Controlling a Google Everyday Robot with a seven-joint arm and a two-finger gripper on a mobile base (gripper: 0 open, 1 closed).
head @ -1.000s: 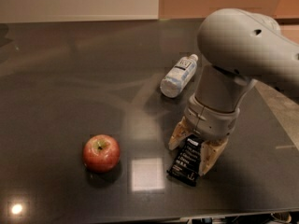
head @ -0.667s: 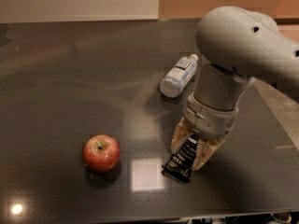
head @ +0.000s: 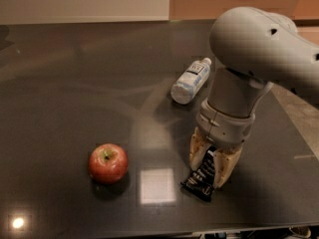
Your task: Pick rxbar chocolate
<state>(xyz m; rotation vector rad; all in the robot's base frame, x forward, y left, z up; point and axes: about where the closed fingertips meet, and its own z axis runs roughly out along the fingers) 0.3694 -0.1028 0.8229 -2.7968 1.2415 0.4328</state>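
rxbar chocolate (head: pixel 198 181): light, thin, slippery wrapper, likely bends; near table's front edge; gripper (head: pixel 209 174) pinches its long sides.

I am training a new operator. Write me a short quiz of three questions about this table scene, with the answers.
1. True or false: the water bottle lies on its side on the table.
2. The gripper, low near the table's front edge, has its fingers on either side of: A a cup; B the rxbar chocolate; C a spoon.
3. Which round red thing sits alone toward the picture's left?
Key: 1 true; 2 B; 3 the apple.
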